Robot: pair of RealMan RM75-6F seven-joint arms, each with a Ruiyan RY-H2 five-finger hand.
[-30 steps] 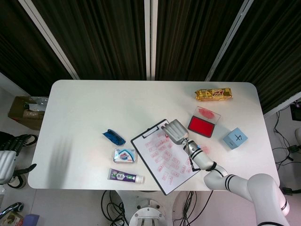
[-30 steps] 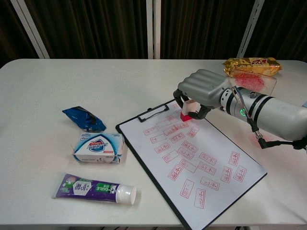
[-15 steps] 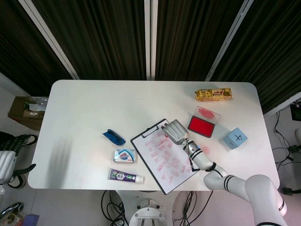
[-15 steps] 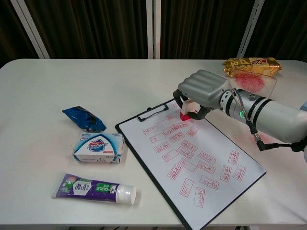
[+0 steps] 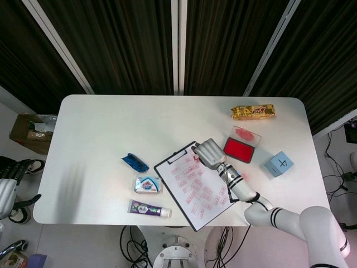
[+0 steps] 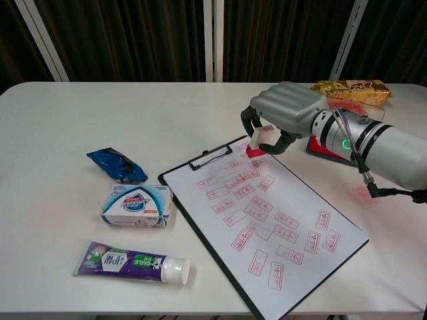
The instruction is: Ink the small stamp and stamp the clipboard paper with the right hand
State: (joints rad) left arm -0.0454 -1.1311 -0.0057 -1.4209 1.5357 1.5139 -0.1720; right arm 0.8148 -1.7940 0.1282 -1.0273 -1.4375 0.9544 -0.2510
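My right hand (image 6: 288,115) pinches the small stamp (image 6: 259,141), a white block with a red base. The stamp is tilted and sits at the upper right edge of the clipboard paper (image 6: 267,220), which carries several red prints. In the head view the right hand (image 5: 208,152) covers the stamp, above the top right corner of the clipboard (image 5: 192,187). The red ink pad (image 5: 239,149) lies open just right of the hand, and in the chest view the ink pad (image 6: 325,148) is partly hidden behind the wrist. My left hand (image 5: 6,192) shows only at the far left edge, off the table.
The pad's clear lid (image 5: 246,134) and a yellow snack pack (image 5: 254,111) lie behind the ink pad. A blue cube (image 5: 278,163) is at the right. Left of the clipboard lie a blue packet (image 6: 117,165), a soap box (image 6: 137,205) and a toothpaste tube (image 6: 130,261).
The right hand has moved with the stamp from the paper's top area up and back toward the ink pad. The clipboard has shifted slightly left.
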